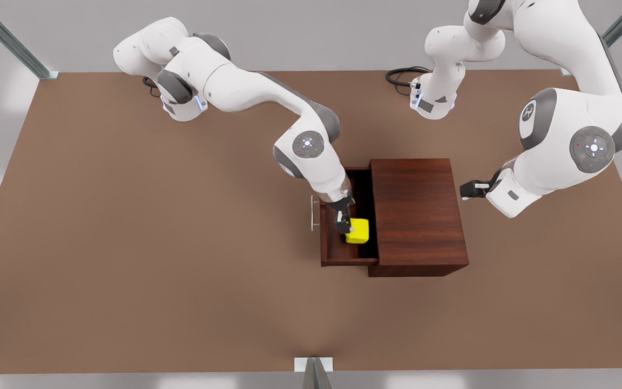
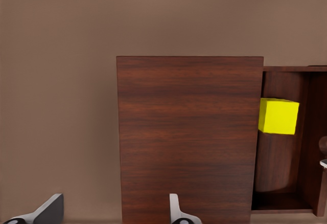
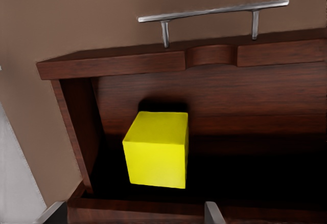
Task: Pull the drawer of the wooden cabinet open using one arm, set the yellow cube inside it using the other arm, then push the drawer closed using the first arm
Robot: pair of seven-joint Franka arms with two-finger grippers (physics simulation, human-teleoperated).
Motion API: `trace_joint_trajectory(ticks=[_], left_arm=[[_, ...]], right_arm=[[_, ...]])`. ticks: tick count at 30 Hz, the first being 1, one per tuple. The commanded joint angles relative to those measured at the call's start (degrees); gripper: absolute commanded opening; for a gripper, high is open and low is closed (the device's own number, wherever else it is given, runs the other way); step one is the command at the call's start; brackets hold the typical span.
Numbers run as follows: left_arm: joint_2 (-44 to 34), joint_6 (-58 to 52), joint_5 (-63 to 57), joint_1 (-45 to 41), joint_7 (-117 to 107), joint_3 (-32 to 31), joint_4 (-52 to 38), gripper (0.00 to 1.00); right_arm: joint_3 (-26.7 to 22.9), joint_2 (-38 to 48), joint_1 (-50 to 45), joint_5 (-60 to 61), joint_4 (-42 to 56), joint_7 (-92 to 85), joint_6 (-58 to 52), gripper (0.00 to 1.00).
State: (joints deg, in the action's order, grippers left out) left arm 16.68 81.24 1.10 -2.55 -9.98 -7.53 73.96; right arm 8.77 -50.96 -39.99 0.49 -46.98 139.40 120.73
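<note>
Front view: yellow cube [image 1: 358, 230] partly behind right end effector [image 1: 342, 223]

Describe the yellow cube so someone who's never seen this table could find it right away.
Find the dark wooden cabinet on the brown table. Its drawer is pulled open toward the front view's left. Inside sits the yellow cube, the only bright thing there, beside the right gripper.

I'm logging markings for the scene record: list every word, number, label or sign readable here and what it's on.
None readable.
Emblem on the arm at the front view's right: a symbol, no legible letters.
Wooden cabinet, drawer, yellow cube, left pincer beside the cabinet, right pincer over the drawer: unmarked.
</note>
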Motion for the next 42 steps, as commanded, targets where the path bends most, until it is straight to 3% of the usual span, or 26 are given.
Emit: trace_joint_trajectory(ticks=[1, 2, 4, 6, 7, 8, 10, 12, 14, 15, 17, 18, 19, 27, 32, 42], left_arm=[[-0.07, -0.03, 0.04, 0.0, -0.21, -0.02, -0.05, 1.0], [0.02, -0.03, 0.22, -0.09, -1.61, -0.02, -0.05, 1.0], [0.9, 0.14, -2.68, -5.62, -6.09, -0.02, -0.49, 1.0], [1.42, 0.67, -4.61, -9.05, -7.86, -0.02, -0.84, 1.0], [2.3, 1.55, -4.53, -12.56, -11.18, -0.2, -2.5, 1.0], [3.62, 1.55, -4.7, -15.73, -16.64, -0.2, -4.35, 1.0], [4.85, 2.08, -4.35, -21.35, -27.71, -0.55, -6.46, 1.0], [7.49, 2.6, -4.0, -27.07, -40.01, -0.55, -9.98, 1.0], [9.51, 8.23, -4.0, -29.27, -53.47, -5.12, -10.07, 1.0], [10.65, 10.78, -4.0, -29.36, -58.21, -8.02, -10.68, 1.0], [17.24, 14.11, -4.7, -34.98, -65.25, -8.2, -17.98, 1.0], [18.82, 18.68, -5.66, -36.56, -67.62, -8.11, -18.06, 1.0], [21.99, 23.08, -8.92, -38.76, -70.78, -8.02, -19.56, 1.0], [29.46, 37.23, -11.65, -42.01, -75.09, -3.89, -19.91, 1.0], [34.03, 40.66, -12.88, -42.28, -74.65, -0.99, -19.82, 1.0], [35.17, 35.83, -19.73, -42.81, -74.48, -0.82, -16.4, 1.0]], right_arm=[[0.28, 3.85, 4.21, -0.05, 0.04, -8.42, -15.94, 1.0], [2.12, 7.28, 12.55, 0.91, -0.05, -24.42, -31.32, 1.0], [5.21, 11.14, 30.49, 0.48, -3.72, -54.02, -44.44, 1.0], [5.2, 23.0, 43.24, -7.42, -19.72, -94.1, -41.29, 1.0], [5.12, 31.17, 47.28, -8.75, -31.22, -111.6, -33.82, 1.0], [5.03, 37.68, 50.45, -8.31, -42.48, -120.13, -27.31, 1.0], [4.85, 49.46, 54.67, -8.14, -57.25, -136.32, -24.49, 1.0], [5.03, 52.81, 54.58, -5.85, -62.01, -134.4, -20.8, 1.0], [5.12, 45.96, 54.14, -6.2, -51.55, -134.04, -25.72, 1.0], [5.38, 44.9, 53.88, -6.47, -50.5, -133.6, -26.16, 1.0], [4.33, 43.49, 52.3, -5.85, -49.36, -134.56, -26.07, 1.0], [-5.76, 43.49, 42.73, -5.5, -48.56, -134.3, -26.16, 1.0], [-7.63, 43.4, 42.19, -5.33, -48.21, -135.44, -26.25, 1.0], [-7.36, 43.41, 43.07, -4.27, -47.95, -137.03, -28.45, 1.0], [-7.36, 43.4, 42.89, -4.44, -47.95, -136.67, -28.53, 1.0], [-7.28, 42.79, 42.81, -4.44, -47.86, -136.5, -29.06, 1.0]])
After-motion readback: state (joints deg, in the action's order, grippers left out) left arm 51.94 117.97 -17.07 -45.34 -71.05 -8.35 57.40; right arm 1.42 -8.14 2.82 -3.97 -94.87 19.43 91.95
